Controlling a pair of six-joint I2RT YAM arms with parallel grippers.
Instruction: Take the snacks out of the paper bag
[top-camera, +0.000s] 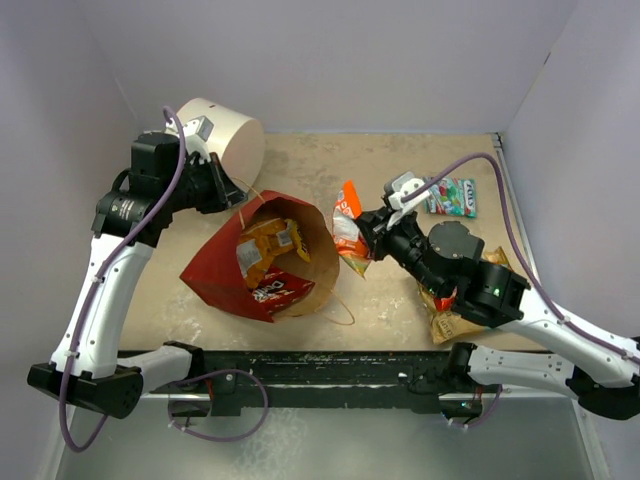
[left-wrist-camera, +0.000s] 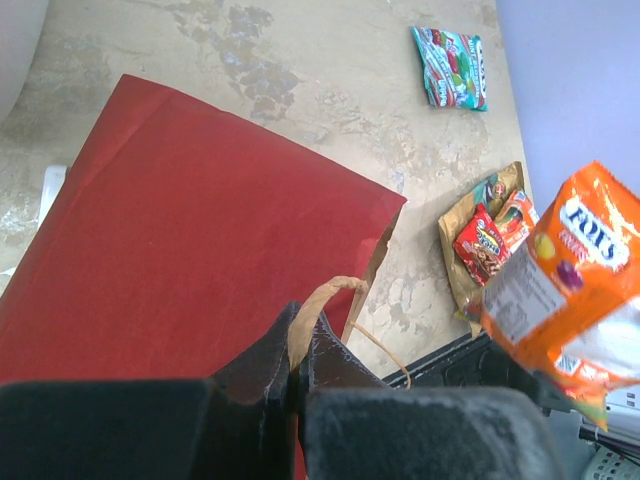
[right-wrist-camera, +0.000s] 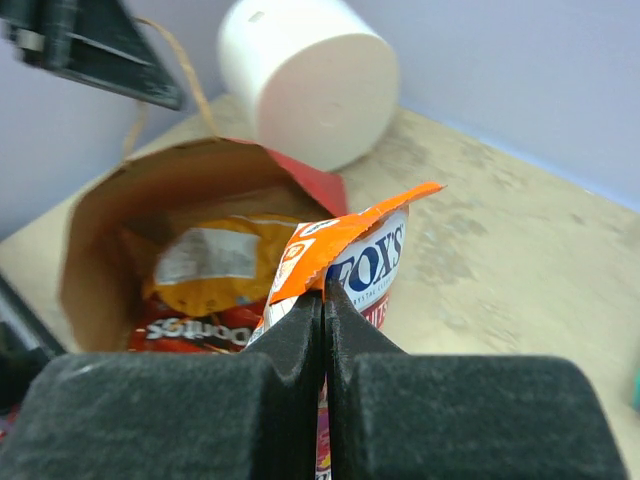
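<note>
Beige mottled desk (top-camera: 400, 295), pale lavender walls on three sides. Nearest the arm bases, a tan packet (top-camera: 447, 325) lay flat on the desk, partly under the right arm, already outside the bag. Next out, the paper bag (top-camera: 215, 270) lay tipped on its red side at centre-left, with its brown mouth facing right and toward the camera. Two snacks were visible inside: a yellow-orange packet (top-camera: 265, 245) and, below it, a red packet (top-camera: 275, 290). Left fingers (left-wrist-camera: 300, 350) were fully closed on a string handle (left-wrist-camera: 325, 290), holding the mouth open. Right fingers (right-wrist-camera: 322, 305) were pinched fully shut on the body of an orange packet (right-wrist-camera: 365, 255). That packet hung just right of the bag's rim, clear of the mouth and off the desk. Farther right, a teal-green packet (top-camera: 452, 198) lay flat near the wall. A white drum (top-camera: 232, 135) lay on its side at the far left, behind the bag. Judged step: carrying the orange packet away for placing. Next move calls for a swing right to bare desk, lowering and release there, then a return into the mouth for the yellow-orange packet. The left grip should hold so that the opening does not collapse.
</note>
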